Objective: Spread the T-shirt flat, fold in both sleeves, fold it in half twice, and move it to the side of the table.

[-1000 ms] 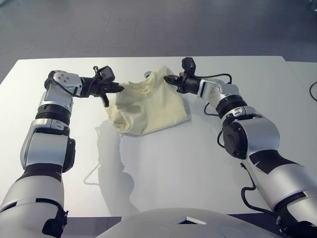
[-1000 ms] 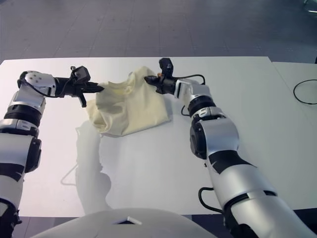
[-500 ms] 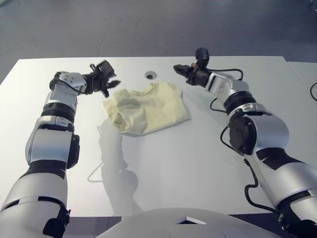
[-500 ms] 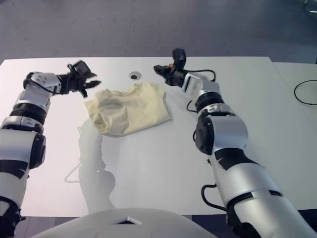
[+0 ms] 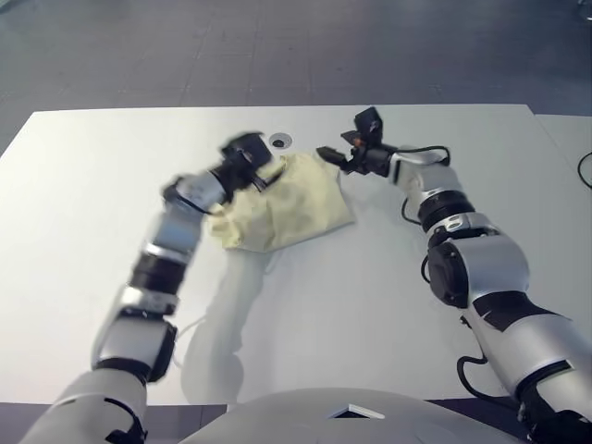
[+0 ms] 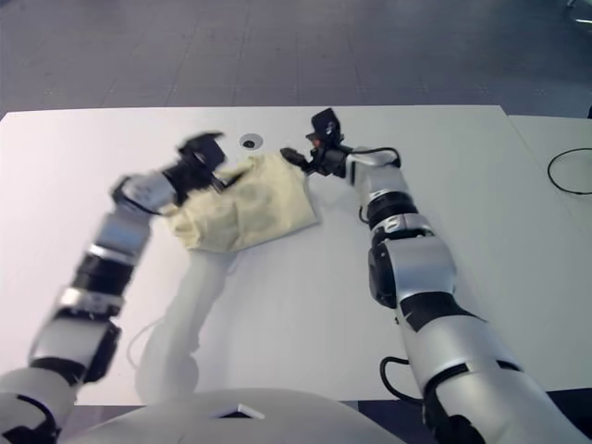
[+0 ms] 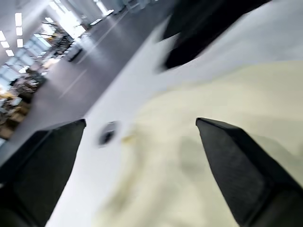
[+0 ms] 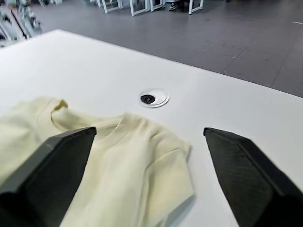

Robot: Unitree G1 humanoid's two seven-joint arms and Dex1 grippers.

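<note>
A pale yellow T-shirt (image 5: 287, 203) lies bunched on the white table (image 5: 388, 305), collar toward the far edge. My left gripper (image 5: 248, 165) hangs over the shirt's left far part, blurred. In the left wrist view its fingers (image 7: 42, 161) stand wide apart with the shirt (image 7: 213, 142) below them. My right gripper (image 5: 329, 155) sits just off the shirt's far right corner, a little above the table. It is open, its fingers (image 8: 246, 170) spread at the shirt's far right shoulder. Neither gripper holds cloth.
A round cable grommet (image 5: 280, 140) sits in the table just beyond the shirt. A second table with a black cable loop (image 6: 569, 171) stands at the right. Bare tabletop stretches to the left, right and front of the shirt.
Both grippers let go of the lifted shirt, which dropped onto the table. The left arm then swung right over the shirt. The right gripper pulled away and came back to its corner.
</note>
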